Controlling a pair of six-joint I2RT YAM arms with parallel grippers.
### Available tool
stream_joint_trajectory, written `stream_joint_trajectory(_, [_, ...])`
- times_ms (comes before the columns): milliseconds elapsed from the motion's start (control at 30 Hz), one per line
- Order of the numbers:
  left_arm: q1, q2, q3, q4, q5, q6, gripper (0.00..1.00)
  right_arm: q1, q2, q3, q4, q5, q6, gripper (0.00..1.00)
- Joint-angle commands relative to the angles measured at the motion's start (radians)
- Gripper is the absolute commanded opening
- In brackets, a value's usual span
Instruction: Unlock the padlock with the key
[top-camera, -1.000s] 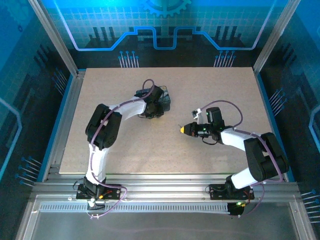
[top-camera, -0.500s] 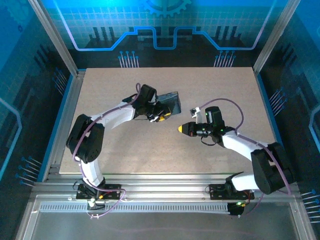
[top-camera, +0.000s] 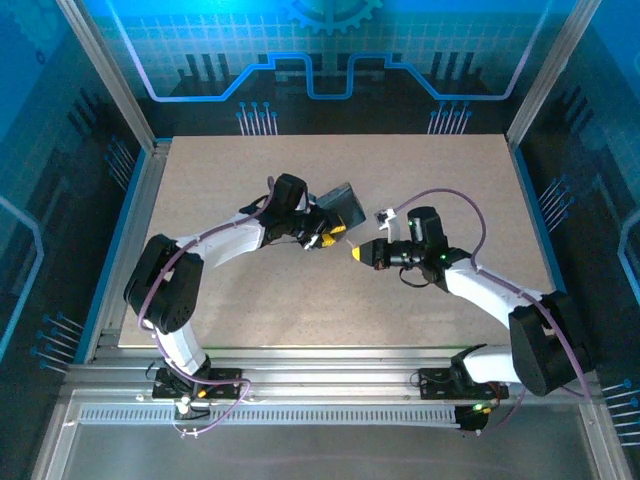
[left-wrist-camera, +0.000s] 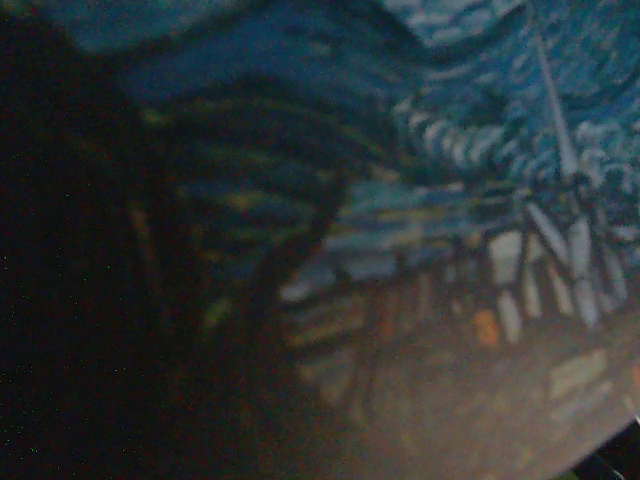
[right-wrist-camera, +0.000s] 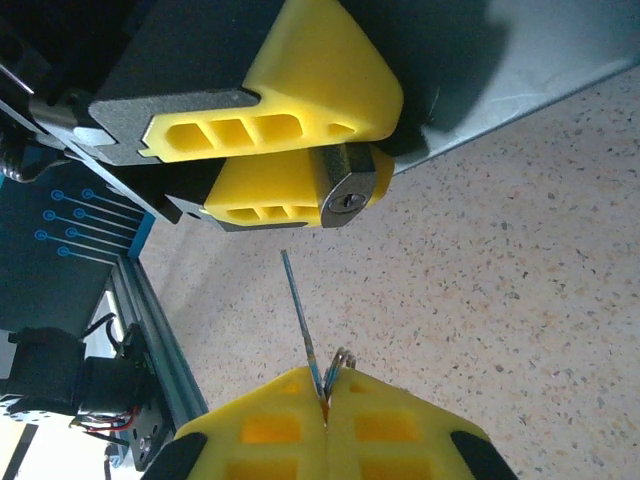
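As I read it, the task is at the approach stage: both pieces are in hand and roughly lined up, but the key is not yet in the lock. The left pincer (top-camera: 324, 236) is closed on the padlock (right-wrist-camera: 345, 190). The padlock's body sits clamped between the two yellow fingers (right-wrist-camera: 320, 90) above the tabletop (right-wrist-camera: 520, 270), and the round keyway (right-wrist-camera: 347, 202) on its end face is turned toward the right wrist camera. Just behind it is the patterned blue tin (top-camera: 341, 204), which seems tilted up from the tabletop in the overhead view. The left wrist camera sees the tin's painted face at very close range and blurred. Whether the padlock hangs from the tin I cannot tell, and the shackle is hidden. The right pincer (right-wrist-camera: 325, 412) is pressed fully together on the key (right-wrist-camera: 300, 320), gripping one end so that the thin blade juts out toward the padlock. The blade tip lies short of the keyway, with bare tabletop showing between them, and it points a little to one side of the opening. So nearly everything that counts is left to do: correcting that offset, sliding the blade in, turning it and freeing the shackle.
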Motion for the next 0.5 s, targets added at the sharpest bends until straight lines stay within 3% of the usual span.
stream_joint_trajectory(0, [-0.002,-0.053,-0.008,0.084,0.049,-0.016,0.00,0.011,0.031,0.042,-0.029,-0.013,-0.036,0.00])
stream_joint_trajectory(467, [-0.002,-0.047,-0.018,0.111,0.060,-0.027,0.00,0.007,0.078,0.068,-0.011,-0.022,-0.018,0.00])
